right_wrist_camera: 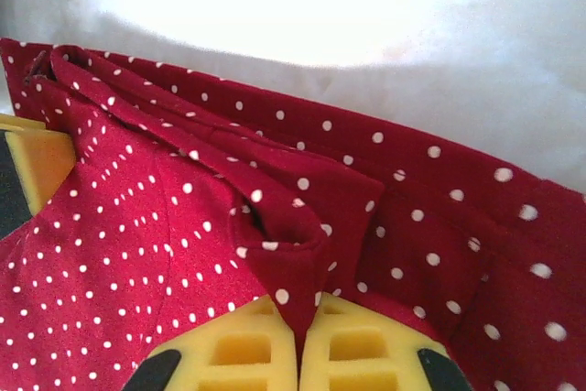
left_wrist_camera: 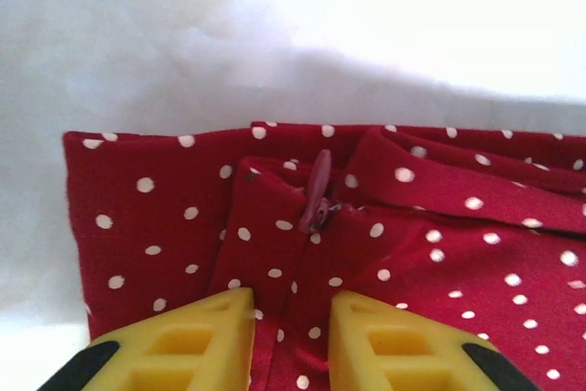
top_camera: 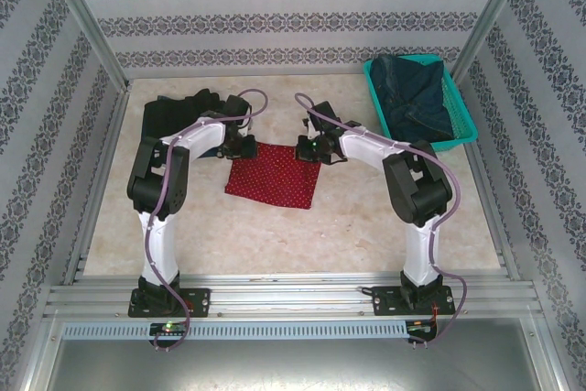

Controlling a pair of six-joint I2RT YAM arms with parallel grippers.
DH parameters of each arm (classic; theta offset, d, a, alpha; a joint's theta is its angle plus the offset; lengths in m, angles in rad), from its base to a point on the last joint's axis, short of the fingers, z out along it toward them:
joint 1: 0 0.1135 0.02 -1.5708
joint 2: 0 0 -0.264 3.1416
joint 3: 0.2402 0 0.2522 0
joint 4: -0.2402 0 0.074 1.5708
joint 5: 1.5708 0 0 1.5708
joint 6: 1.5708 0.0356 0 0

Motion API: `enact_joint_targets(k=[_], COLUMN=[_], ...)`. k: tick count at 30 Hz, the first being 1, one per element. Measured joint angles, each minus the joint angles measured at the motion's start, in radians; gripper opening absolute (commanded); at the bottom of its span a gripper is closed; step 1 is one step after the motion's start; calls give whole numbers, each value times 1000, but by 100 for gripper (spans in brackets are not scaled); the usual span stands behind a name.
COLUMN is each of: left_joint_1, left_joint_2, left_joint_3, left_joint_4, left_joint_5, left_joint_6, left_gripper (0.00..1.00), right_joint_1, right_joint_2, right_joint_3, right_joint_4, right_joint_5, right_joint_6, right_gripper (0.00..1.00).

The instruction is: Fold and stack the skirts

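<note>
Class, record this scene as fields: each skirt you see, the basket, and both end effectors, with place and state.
red skirt: spread on the table, centre, white dots
zip: red pull, showing at the red skirt's edge
black skirt: far left, behind the left arm
denim: heaped in the basket; count unclear
basket: teal, far right corner
left end effector: fingers apart, over the red skirt near the zip
right end effector: shut on a fold of the red skirt
</note>
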Motion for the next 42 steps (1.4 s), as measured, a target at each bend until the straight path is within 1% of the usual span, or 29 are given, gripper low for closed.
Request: enact_joint_targets(k=[4, 8, 9, 10, 12, 15, 17, 19, 20, 23, 24, 27, 29, 31, 34, 36, 39, 42], left_joint_1=[0, 0, 0, 1, 1, 5, 10, 16, 20, 26, 27, 34, 39, 40, 29, 10, -14, -14], left_joint_2=[1, 8, 8, 8, 7, 2, -17, -51, -75, -145, -166, -195, -195, -197, -204, -205, -205, -204], left_joint_3=[-17, -17, -17, -17, -13, 2, 5, 5, 5, 5, 5, -4, -24, -71, -166, -214, -272, -316], left_joint_4=[25, 41, 42, 42, 40, 18, -7, -31, -40, -52, -55, -56, -53, -30, 50, 93, 123, 120], left_joint_5=[14, 35, 38, 40, 52, 84, 92, 102, 106, 108, 108, 130, 185, 277, 414, 469, 479, 422], left_joint_6=[-26, -45, -48, -49, -55, -60, -72, -88, -93, -108, -109, -112, -113, -122, -166, -194, -221, -234], left_gripper=[27, 27, 28, 29, 38, 54, 62, 69, 76, 97, 100, 100, 100, 100, 100, 100, 100, 100], right_joint_1=[-21, -35, -31, -28, -18, 0, 14, 30, 37, 57, 63, 73, 75, 75, 74, 72, 72, 68], right_joint_2=[-14, 44, 56, 59, 53, 14, -27, -74, -93, -123, -124, -119, -107, -88, -60, -50, -47, -47], right_joint_3=[-21, -10, -4, 1, 19, 31, 32, 32, 32, 29, 19, -36, -71, -98, -116, -128, -151, -163], right_joint_4=[0, -21, -31, -42, -76, -143, -188, -216, -221, -193, -163, -90, -56, -35, -19, -11, -4, -2], right_joint_5=[7, 24, 37, 46, 80, 160, 204, 227, 224, 146, 109, 24, -10, -34, -48, -53, -55, -55], right_joint_6=[27, 52, 56, 55, 49, 44, 45, 45, 47, 74, 91, 149, 180, 204, 219, 226, 233, 233], right_gripper=[0, 18, 23, 26, 29, 31, 30, 23, 18, 7, 5, 1, 0, 0, 0, 0, 0, 0])
